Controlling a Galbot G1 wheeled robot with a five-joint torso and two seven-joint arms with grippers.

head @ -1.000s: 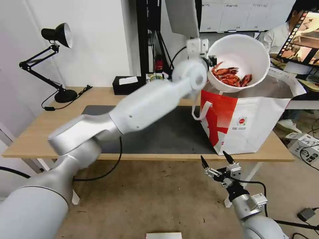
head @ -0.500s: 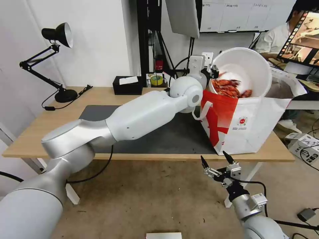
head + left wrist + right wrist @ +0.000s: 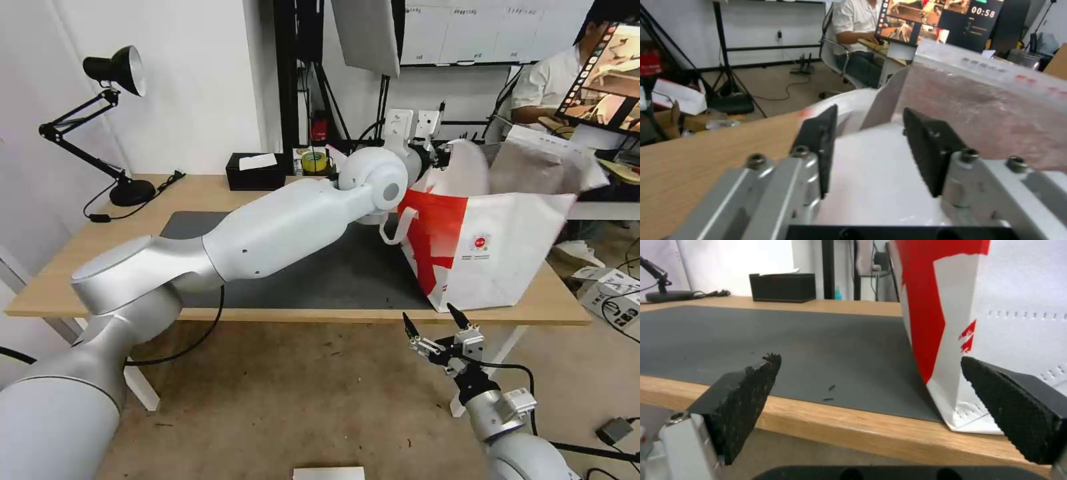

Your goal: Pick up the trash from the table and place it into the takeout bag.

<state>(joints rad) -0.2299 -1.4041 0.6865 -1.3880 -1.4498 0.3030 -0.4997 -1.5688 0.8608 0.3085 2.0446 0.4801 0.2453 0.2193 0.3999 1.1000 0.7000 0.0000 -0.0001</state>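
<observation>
Over the takeout bag [image 3: 497,250] mouth: left gripper [image 3: 871,148] spread apart, white bowl [image 3: 876,180] between its pads, tilted inside; right gripper [image 3: 432,320] agape below table [image 3: 73,267] edge.

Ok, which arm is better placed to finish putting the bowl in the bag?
Left, probably: its end effector is at the takeout bag mouth over the white bowl; the right end effector hangs open below the table edge.

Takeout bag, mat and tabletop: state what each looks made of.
Takeout bag: probably coated woven or paper-like sheet, matte white with red print, creased at the rim; dull silver lining, likely foil.
Mat: dark grey, matte, probably rubber or felt.
Tabletop: light wood or wood-look laminate, smooth.
</observation>
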